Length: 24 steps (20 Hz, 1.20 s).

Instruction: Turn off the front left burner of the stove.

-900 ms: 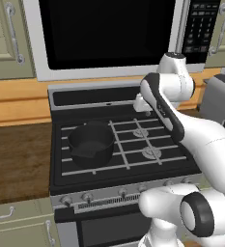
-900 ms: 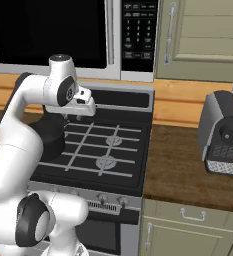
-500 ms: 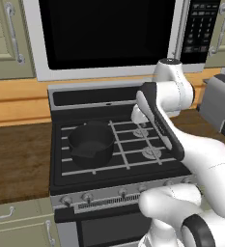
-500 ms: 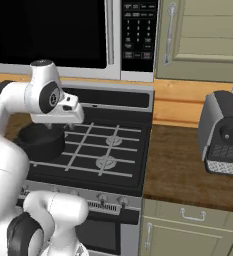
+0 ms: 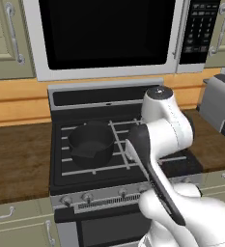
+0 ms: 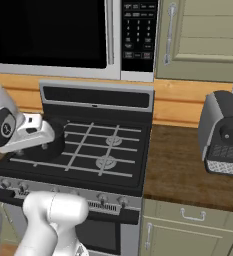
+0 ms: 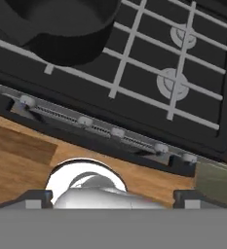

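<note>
- Stove [image 5: 126,193]: black gas range set between wooden counters, under the microwave [image 5: 104,36]. Its silver knob strip [image 7: 93,124] runs along the front edge, long axis left to right.
- Front left burner [image 5: 80,166]: at the near left corner of the cooktop, under the saucepan [image 5: 91,144], which covers most of that section. No flame can be made out.
- Gripper [image 7: 112,197]: looks down over the stove's front edge. Both dark tips are at the bottom of the hand view, set wide apart with nothing between them; judged open and empty.
- Key relation: in the hand view the knob strip lies ahead of the tips and crosses the frame on a slant. The leftmost knobs [image 7: 26,101] sit up and to the left of the gripper's centre line.
- Judgement: the knob for this burner is probably one of the left-hand pair; which one cannot be told from here. The hand would need to go forward and towards the stove's left end, then close on that knob.
- Risk: the knobs sit close together, so a small sideways error would take the neighbouring one.
</note>
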Tool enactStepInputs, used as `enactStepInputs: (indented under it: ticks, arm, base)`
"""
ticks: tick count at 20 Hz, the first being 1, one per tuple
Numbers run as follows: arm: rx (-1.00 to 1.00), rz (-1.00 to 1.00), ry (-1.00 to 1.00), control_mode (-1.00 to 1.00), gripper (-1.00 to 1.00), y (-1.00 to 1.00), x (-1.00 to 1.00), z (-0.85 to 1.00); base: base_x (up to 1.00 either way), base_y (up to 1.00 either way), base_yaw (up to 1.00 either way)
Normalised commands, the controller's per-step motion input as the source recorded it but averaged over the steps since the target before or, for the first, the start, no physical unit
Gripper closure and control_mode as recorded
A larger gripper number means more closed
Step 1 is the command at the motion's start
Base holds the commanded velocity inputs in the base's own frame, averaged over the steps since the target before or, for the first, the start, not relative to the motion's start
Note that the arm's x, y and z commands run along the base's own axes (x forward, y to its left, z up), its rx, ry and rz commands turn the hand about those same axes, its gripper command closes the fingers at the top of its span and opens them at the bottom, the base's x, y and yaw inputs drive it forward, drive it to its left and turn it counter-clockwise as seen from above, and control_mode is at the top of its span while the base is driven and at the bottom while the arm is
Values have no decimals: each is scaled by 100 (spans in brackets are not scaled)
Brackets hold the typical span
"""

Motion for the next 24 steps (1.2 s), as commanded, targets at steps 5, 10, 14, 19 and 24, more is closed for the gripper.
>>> enactStepInputs:
  ticks: [5,10,14,19,24]
  arm:
    - [-11,22,-17,-100,-100,54,-100,-19]
    - [-28,25,-14,-100,-100,97,-100,-43]
    - [-37,19,-10,-100,-100,100,-85,-58]
    - [-26,6,-7,-100,-100,100,-32,-62]
    - [0,-5,-7,-100,-100,66,55,-26]
  base:
    - [0,0,0]
    - [0,0,0]
    - [0,0,0]
    - [0,0,0]
    - [0,0,0]
